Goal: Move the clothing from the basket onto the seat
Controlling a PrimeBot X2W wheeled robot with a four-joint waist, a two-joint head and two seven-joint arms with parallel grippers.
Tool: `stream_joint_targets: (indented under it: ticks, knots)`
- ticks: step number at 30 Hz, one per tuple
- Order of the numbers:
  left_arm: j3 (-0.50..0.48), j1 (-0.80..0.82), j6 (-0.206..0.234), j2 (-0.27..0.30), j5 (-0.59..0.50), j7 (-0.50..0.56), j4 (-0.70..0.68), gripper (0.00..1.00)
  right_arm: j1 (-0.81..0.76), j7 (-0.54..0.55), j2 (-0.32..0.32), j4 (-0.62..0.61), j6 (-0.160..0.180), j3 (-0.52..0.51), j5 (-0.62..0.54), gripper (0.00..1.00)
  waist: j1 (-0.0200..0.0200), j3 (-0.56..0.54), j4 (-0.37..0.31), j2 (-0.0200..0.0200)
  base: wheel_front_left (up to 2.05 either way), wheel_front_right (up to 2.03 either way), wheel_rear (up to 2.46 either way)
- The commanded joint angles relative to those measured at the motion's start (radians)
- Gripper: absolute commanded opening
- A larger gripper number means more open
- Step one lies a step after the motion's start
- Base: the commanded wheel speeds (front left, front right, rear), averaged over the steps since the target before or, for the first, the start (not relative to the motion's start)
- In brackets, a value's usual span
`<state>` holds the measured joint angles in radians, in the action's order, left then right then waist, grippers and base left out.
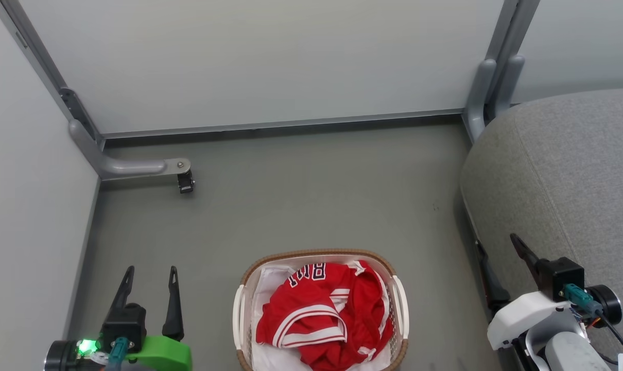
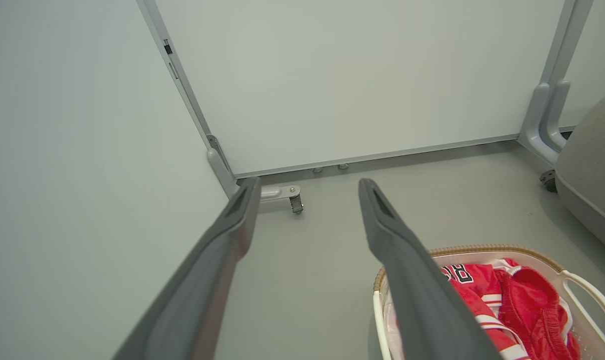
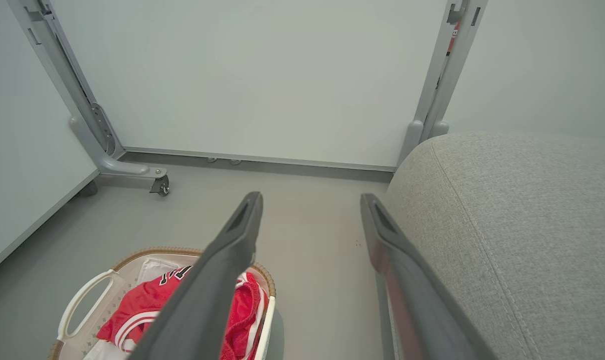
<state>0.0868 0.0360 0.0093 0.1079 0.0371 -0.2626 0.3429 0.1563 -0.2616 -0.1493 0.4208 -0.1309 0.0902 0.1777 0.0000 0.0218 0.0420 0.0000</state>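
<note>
The clothing (image 1: 322, 314) is a red heap inside the white basket (image 1: 316, 253) at the bottom middle of the head view. A striped, lettered jersey (image 1: 304, 304) lies on the left of the heap and a red garment with white trim on the right. The grey seat (image 1: 564, 170) stands to the right of the basket. My left gripper (image 1: 152, 270) hangs open over the floor left of the basket, nothing between its fingers. My right gripper (image 1: 496, 239) is open at the seat's front edge. In the wrist views, the left gripper (image 2: 310, 181) and right gripper (image 3: 311, 196) are both open and empty, and each view shows the basket (image 2: 482, 248) (image 3: 147, 251), the clothing (image 2: 522, 300) (image 3: 132, 310) and the seat (image 2: 592, 165) (image 3: 507, 210).
Pale partition walls close off the back and the left. A grey bracket foot with a caster (image 1: 185, 181) juts onto the floor at the back left. Upright posts (image 1: 484, 98) stand by the seat's far corner. A flat white sheet (image 1: 270, 283) lines the basket under the red garments.
</note>
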Motion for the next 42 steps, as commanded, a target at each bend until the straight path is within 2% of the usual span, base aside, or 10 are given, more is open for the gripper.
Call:
stream_joint_targets:
  ticks: [1, 18, 42]
  knots:
    - [-0.007, -0.009, -0.003, -0.004, -0.009, -0.003, 0.004, 1.00, 0.008, -0.005, -0.007, -0.004, 0.000, 0.001, -0.003, 1.00, 0.0000, 0.004, -0.001, 0.0000, 0.00, 0.00, 0.00]
    - [-0.009, 0.053, -0.045, -0.045, -0.004, -0.002, 0.013, 1.00, 0.071, -0.005, -0.005, -0.067, 0.000, 0.000, 0.009, 1.00, 0.0000, 0.130, -0.030, 0.0000, 0.00, 0.00, 0.00]
    - [0.077, 0.233, -0.078, -0.055, -0.002, -0.002, 0.090, 1.00, 0.230, -0.005, 0.026, -0.188, 0.000, 0.036, 0.008, 1.00, 0.0000, 0.424, -0.123, 0.0000, 0.00, 0.00, 0.00]
